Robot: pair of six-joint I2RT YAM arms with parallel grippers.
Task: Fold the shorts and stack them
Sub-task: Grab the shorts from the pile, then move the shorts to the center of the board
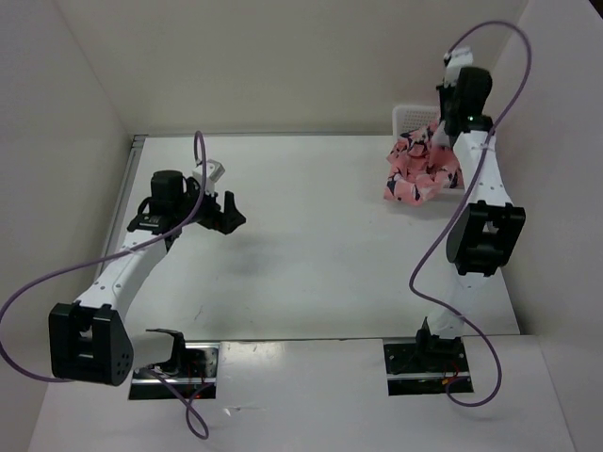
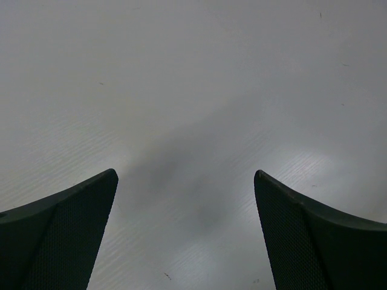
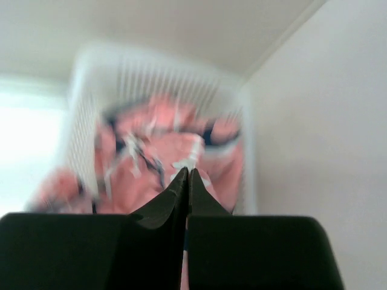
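Right fingers (image 3: pixel 160 208): closed, the two tips meeting in a single point with no gap showing. The tips sit directly against the shorts (image 3: pixel 172 148). The wrist view is blurred, so it cannot be confirmed whether a fold of cloth is pinched between them.

Left fingers (image 2: pixel 66 235): spread wide apart, holding nothing and touching nothing. They hang above a bare part of the surface (image 2: pixel 181 72), well to the left of the cloth.

The shorts (image 1: pixel 415 169), salmon-pink with a dark-and-white print, lie bunched and unfolded at the far right of the surface (image 1: pixel 311 245). Part of them is inside the white basket (image 1: pixel 409 115) and part spills over its near-left rim onto the surface. The basket (image 3: pixel 151 69) stands in the far right corner, close to the right wall. The right arm reaches over it from the near side.
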